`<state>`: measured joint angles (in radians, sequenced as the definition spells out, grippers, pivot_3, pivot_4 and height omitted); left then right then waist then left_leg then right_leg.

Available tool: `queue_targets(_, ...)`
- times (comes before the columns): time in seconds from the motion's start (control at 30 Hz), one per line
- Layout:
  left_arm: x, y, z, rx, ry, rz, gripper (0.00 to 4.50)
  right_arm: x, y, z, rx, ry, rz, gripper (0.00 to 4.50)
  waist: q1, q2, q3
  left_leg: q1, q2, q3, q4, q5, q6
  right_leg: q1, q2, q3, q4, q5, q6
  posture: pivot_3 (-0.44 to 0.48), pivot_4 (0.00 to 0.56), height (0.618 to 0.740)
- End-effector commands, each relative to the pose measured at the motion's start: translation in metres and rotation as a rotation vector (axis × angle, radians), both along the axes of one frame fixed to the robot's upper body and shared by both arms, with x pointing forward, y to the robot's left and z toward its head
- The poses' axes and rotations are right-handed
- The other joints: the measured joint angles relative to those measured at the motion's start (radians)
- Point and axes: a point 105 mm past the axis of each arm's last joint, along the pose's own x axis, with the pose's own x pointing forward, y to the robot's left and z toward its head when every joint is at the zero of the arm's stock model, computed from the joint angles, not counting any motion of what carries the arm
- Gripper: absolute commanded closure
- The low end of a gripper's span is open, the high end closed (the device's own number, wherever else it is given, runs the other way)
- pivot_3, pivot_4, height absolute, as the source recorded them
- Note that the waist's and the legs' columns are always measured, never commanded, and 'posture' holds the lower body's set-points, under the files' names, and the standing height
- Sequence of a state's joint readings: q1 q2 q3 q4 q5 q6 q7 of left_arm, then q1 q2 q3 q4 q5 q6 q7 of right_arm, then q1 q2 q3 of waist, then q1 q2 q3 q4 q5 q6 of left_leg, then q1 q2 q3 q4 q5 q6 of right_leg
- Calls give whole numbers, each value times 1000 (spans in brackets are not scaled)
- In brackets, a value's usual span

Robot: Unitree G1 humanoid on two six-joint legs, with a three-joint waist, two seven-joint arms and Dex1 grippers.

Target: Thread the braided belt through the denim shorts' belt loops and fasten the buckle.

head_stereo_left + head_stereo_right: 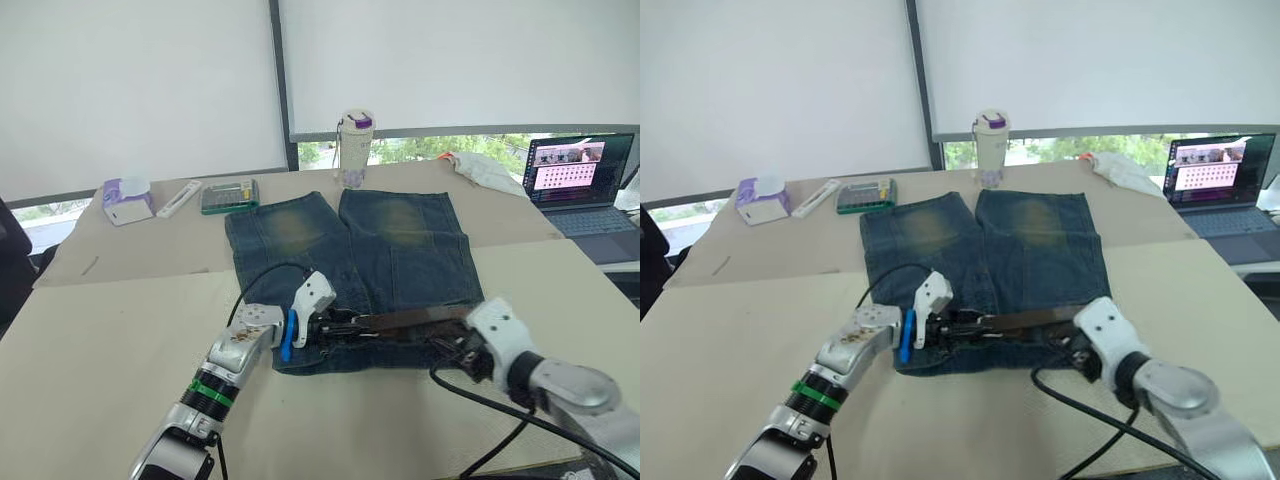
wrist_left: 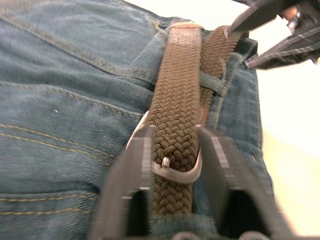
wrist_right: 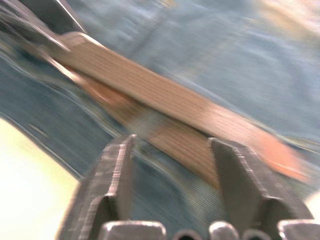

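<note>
Both tools work at the near waistband of the denim shorts [image 1: 350, 250]: the left tool [image 2: 172, 165] straddles the braided belt [image 2: 175, 115] at its buckle [image 2: 172, 170]; the right tool [image 3: 170, 150] gapes unladen above the strap. Behind on the desk [image 1: 120, 330]: bottle [image 1: 355, 145], laptop [image 1: 580, 180], tissue box [image 1: 127, 200].

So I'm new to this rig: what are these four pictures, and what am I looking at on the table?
The two wide pictures come from the robot's head camera, looking down over its arms. The two close-ups come from a camera on each wrist, looking along that gripper's fingers. On the table lie the denim shorts, with the braided belt across the waistband. The left gripper has its fingers either side of the belt at the buckle. The right gripper is open over the belt's reddish end. At the far edge stand a bottle, a tissue box and a laptop.
</note>
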<state>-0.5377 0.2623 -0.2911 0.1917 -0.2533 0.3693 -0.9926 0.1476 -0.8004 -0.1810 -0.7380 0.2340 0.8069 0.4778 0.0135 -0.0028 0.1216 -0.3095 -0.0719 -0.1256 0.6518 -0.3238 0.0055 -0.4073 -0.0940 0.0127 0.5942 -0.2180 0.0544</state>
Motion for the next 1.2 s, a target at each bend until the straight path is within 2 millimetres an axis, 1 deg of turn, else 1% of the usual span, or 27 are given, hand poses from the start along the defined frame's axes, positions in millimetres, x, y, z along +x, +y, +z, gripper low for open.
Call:
queue_targets(0.03,-4,-8,25,-23,-104,-65,1649,0,-13,13,-157,-58,15,1873,0,0,0,-1,0,0,0,0,0,0,0,0,0,0,0,0,150,740)
queue_targets(0.07,-5,-9,27,-25,-111,-71,1649,1,-16,11,-168,-49,12,1873,0,0,0,-3,0,0,0,0,0,1,0,0,0,0,0,0,150,740)
queue_targets(0.17,-7,-12,30,-25,-121,-84,1649,9,-20,9,-193,-57,6,1873,-2,-1,1,-3,1,0,0,1,-2,1,1,0,0,0,0,0,150,740)
queue_targets(0.27,-9,-14,31,-16,-145,-100,1649,21,-20,10,-201,-70,12,1873,-4,-1,1,-4,1,0,0,1,-2,1,1,0,0,0,0,0,150,740)
queue_targets(0.33,-11,-17,35,-32,-145,-99,1649,29,-19,8,-228,-71,33,1873,-2,-1,1,-4,1,0,0,2,-2,1,1,1,0,0,-1,0,150,740)
queue_targets(0.4,-11,-19,36,-35,-144,-96,1649,34,-21,6,-252,-72,38,1873,0,-1,1,-3,1,0,0,2,-2,1,1,0,0,1,-2,0,150,740)
queue_targets(0.53,-9,-19,37,-34,-154,-73,1649,42,-17,-7,-337,-46,110,1873,1,-1,1,-1,1,0,2,2,-2,0,1,-1,0,4,-7,0,150,740)
queue_targets(0.6,-9,-19,38,-40,-155,-73,1649,52,-14,-12,-396,-53,147,1873,-2,-1,1,-1,1,0,2,2,-2,0,1,-1,0,4,-7,0,150,740)
queue_targets(0.67,-8,-20,40,-33,-172,-76,1649,57,-12,-17,-443,-47,181,1873,-2,0,1,0,1,0,2,2,-2,0,1,0,0,3,-5,0,150,740)
queue_targets(0.7,-8,-22,41,-38,-175,-75,1607,58,-12,-18,-449,-47,185,2385,-3,0,1,0,1,0,2,2,-2,0,1,0,0,3,-4,0,150,740)
queue_targets(0.83,-8,-29,46,-38,-181,-82,1607,59,-13,-21,-493,-40,216,3638,4,0,1,-1,1,-1,3,3,-2,0,1,-1,0,4,-7,0,150,740)
queue_targets(0.9,-9,-36,49,-31,-195,-95,1607,56,-12,-16,-486,-49,215,4433,3,0,1,-2,0,-1,7,2,-2,0,1,-1,0,5,-8,0,150,740)
queue_targets(0.97,-8,-42,53,-19,-216,-104,1607,54,-10,-10,-475,-64,218,4480,6,0,1,-2,0,-2,7,2,-2,1,1,-1,0,5,-8,0,150,740)
queue_targets(1.1,-10,-66,62,20,-306,-169,1607,53,-1,8,-499,-101,242,4480,5,0,1,-4,0,-2,8,2,-2,1,1,-2,0,5,-7,0,150,740)
queue_targets(1.2,-7,-82,67,46,-365,-186,1607,50,8,15,-516,-101,276,4480,1,0,1,-5,0,-2,8,2,-2,1,1,-2,0,5,-7,0,150,740)
